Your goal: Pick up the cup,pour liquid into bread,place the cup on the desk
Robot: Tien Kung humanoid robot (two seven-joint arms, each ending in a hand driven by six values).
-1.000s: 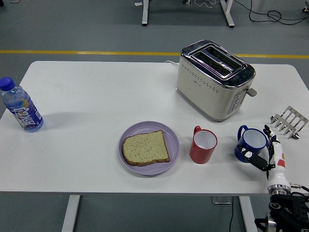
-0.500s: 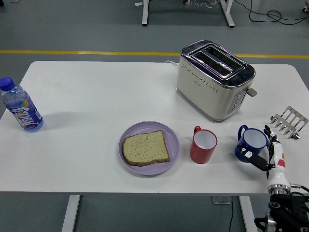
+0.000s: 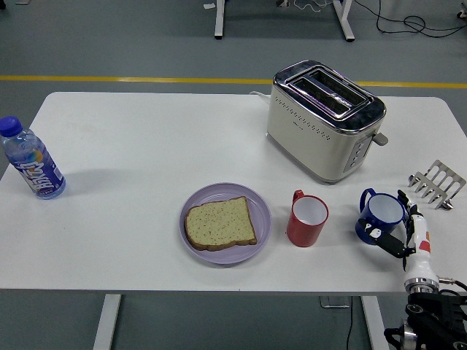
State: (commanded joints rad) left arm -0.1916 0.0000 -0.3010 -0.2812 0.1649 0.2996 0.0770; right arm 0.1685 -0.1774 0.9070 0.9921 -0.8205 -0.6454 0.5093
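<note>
the right hand [image 3: 403,232] comes in from the near right corner and sits against the blue cup [image 3: 380,215], its fingers [image 3: 388,241] curled round the cup's near and right side in a grasp. the blue cup stands upright on the white table [image 3: 139,146], handle pointing far-left, close to the table's near right edge. just left of it, with a clear gap between, stands a red cup [image 3: 307,219], also upright, its handle on the far-left side. left of the red cup, nearly touching, lies a lilac plate [image 3: 259,200] carrying one slice of bread [image 3: 219,223], flat, near the table's near edge.

a cream toaster [image 3: 321,120] stands on the far right part of the table, well behind both cups. a small metal toast rack [image 3: 436,183] sits at the right edge, just far-right of the hand (very little free room on that side). a water bottle [image 3: 31,160] with a blue cap stands at the left edge, well apart from everything else. the stretch of table between bottle and plate, and the far left half, lies bare.
</note>
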